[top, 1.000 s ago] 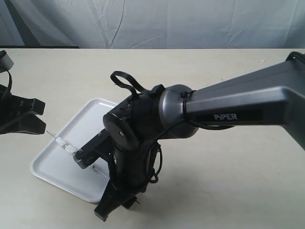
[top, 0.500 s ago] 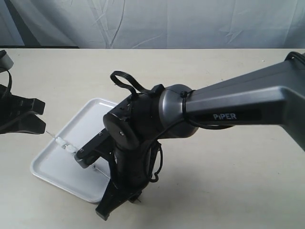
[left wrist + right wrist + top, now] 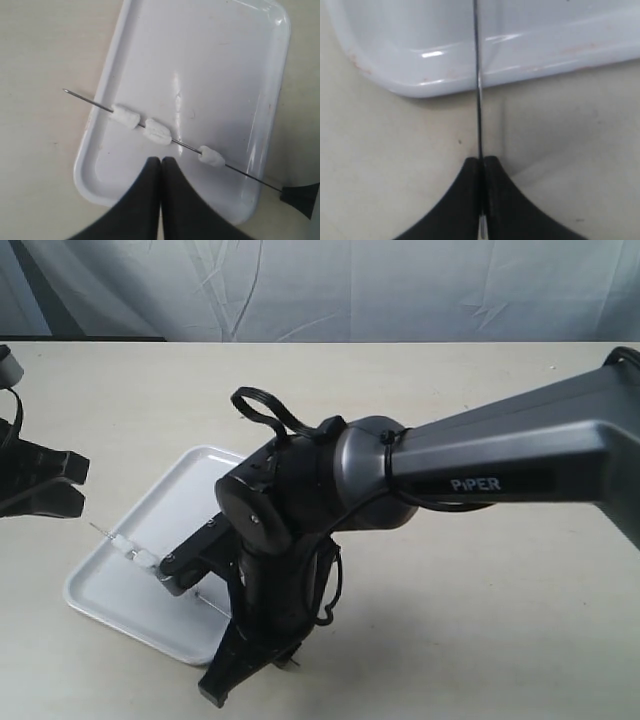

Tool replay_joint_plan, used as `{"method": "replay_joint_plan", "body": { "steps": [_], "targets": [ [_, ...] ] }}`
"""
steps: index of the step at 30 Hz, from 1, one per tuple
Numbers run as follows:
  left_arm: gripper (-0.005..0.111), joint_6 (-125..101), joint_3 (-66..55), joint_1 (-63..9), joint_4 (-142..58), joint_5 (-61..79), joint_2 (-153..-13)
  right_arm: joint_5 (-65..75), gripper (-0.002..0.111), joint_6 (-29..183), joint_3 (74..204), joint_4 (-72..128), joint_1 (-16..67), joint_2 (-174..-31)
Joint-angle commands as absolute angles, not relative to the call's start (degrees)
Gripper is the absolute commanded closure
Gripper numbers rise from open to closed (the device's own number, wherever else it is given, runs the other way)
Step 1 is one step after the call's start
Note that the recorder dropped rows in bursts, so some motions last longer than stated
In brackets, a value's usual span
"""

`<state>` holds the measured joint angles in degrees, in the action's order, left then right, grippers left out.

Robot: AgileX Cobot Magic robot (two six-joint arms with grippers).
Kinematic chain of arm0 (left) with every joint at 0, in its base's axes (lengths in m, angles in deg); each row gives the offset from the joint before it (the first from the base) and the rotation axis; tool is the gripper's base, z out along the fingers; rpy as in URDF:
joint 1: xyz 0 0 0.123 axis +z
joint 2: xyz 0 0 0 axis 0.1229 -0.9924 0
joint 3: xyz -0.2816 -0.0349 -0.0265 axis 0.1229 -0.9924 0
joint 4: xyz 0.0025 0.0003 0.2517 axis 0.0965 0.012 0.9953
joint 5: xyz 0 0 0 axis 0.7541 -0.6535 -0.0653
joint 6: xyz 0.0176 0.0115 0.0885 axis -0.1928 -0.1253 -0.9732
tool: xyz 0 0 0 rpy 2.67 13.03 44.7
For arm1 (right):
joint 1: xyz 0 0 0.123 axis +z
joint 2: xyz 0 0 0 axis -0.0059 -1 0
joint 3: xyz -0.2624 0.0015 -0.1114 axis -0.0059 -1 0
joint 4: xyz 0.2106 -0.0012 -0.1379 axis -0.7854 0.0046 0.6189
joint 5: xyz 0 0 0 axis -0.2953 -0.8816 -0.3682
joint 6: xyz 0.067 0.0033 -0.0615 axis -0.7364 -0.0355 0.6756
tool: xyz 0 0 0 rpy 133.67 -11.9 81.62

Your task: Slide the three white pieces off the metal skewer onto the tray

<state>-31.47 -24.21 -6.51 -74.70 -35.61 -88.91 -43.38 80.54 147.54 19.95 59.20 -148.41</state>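
The left gripper hangs near the tray with its fingers pressed together on nothing, all three white pieces sit threaded on the skewer above it, and the right gripper pinches the skewer's end, so no piece is off yet.

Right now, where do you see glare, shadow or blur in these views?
Left wrist view: a glare streak down the tray, pieces sharp. Right wrist view: bright highlights on the rim, slightly soft, a faint shadow beside the skewer. Exterior view: even light, the right arm hiding much of the tray.
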Motion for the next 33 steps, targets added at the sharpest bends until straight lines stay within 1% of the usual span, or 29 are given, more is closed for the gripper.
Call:
{"method": "replay_joint_plan", "body": {
  "steps": [1, 3, 6, 8, 9, 10, 11, 13, 15, 17, 19, 21, 24, 27, 29, 33],
  "targets": [
    [0.106, -30.4, -24.3, -6.6, -74.5, -39.7, -89.1, -45.1, 0.109, 80.7, 147.4, 20.2, 59.3, -147.2],
    [0.105, -30.4, -24.3, -6.6, -74.0, -41.1, -89.1, -45.7, 0.109, 80.7, 147.4, 21.2, 59.3, -146.8],
    [0.095, -30.2, -24.3, -6.6, -73.2, -43.1, -89.1, -46.6, 0.109, 80.5, 147.4, 23.4, 59.3, -145.7],
    [0.084, -30.2, -24.3, -6.6, -72.6, -43.6, -89.1, -46.9, 0.109, 79.1, 147.4, 24.1, 58.9, -144.5],
    [0.072, -30.1, -24.3, -6.6, -72.3, -43.6, -89.1, -47.0, 0.109, 77.9, 147.4, 24.7, 58.3, -142.9],
    [0.067, -29.6, -24.3, -6.6, -72.3, -43.6, -89.1, -47.3, 0.109, 77.7, 147.4, 24.7, 58.0, -142.1],
    [0.058, -29.6, -24.3, -6.6, -72.2, -43.6, -89.1, -48.7, 0.109, 77.7, 147.4, 24.5, 57.0, -140.9],
    [0.054, -29.6, -24.4, -6.6, -71.7, -43.1, -89.1, -50.9, 0.109, 77.7, 147.4, 25.1, 56.0, -139.5],
    [0.053, -29.4, -26.9, -6.6, -73.2, -41.3, -89.1, -52.1, 0.109, 77.3, 147.4, 24.9, 55.1, -138.3],
    [0.053, -30.7, -30.6, -6.6, -78.9, -36.7, -89.1, -52.7, 0.109, 76.6, 147.3, 24.9, 54.2, -137.7],
    [0.053, -36.7, -33.4, -6.6, -92.1, -32.1, -89.1, -54.7, 0.109, 76.3, 147.3, 24.9, 53.2, -137.7],
    [0.053, -47.8, -35.7, -6.6, -109.6, -31.1, -89.1, -56.1, 0.109, 76.3, 147.3, 25.1, 52.3, -137.6],
    [0.053, -57.9, -38.6, -6.6, -125.5, -31.4, -91.5, -56.4, 0.109, 75.4, 147.3, 25.7, 51.5, -136.2],
    [0.053, -65.2, -41.2, -6.6, -136.4, -31.4, -94.6, -56.8, 0.109, 75.2, 147.3, 26.0, 51.2, -134.9],
    [0.053, -70.9, -42.6, -6.6, -142.1, -32.4, -97.1, -57.7, 0.109, 74.8, 147.2, 26.0, 51.0, -134.5],
    [0.054, -73.9, -43.2, -4.8, -142.1, -35.5, -102.3, -57.6, 0.109, 74.3, 145.1, 26.2, 50.8, -134.4]
  ]
}}
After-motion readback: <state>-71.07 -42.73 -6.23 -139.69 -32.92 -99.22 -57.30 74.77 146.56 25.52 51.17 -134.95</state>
